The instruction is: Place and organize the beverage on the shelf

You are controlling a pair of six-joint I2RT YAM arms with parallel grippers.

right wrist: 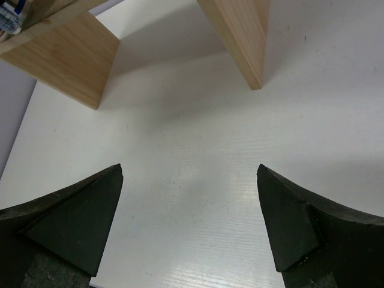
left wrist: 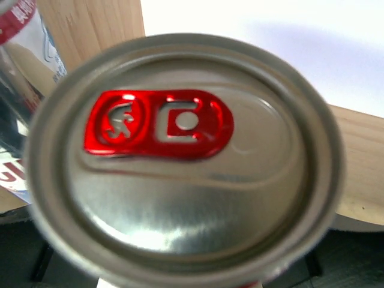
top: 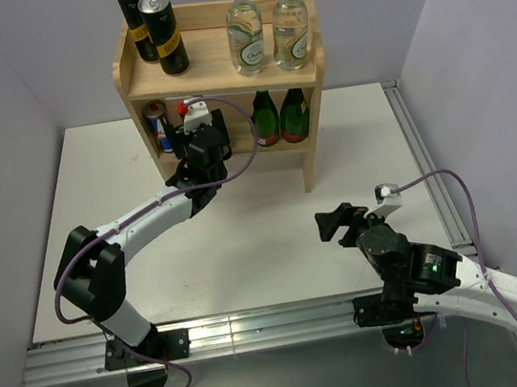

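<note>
The wooden shelf (top: 211, 61) stands at the back of the table. Two black cans with gold bands (top: 165, 33) stand on its top left, two clear green-capped bottles (top: 244, 30) on its top right. One silver-blue-red can (top: 160, 125) stands on the lower tier at the left. My left gripper (top: 195, 137) reaches into the lower tier beside it, closing on the second silver-blue-red can (left wrist: 186, 174), whose lid with a red tab fills the left wrist view and hides the fingers. The first can (left wrist: 24, 72) shows to its left. My right gripper (top: 340, 223) is open and empty.
Two dark green bottles with red labels (top: 279, 116) stand on the lower tier at the right. The right wrist view shows its gripper (right wrist: 189, 210) above bare white table, with the shelf's legs (right wrist: 240, 30) ahead. Walls close in on both sides.
</note>
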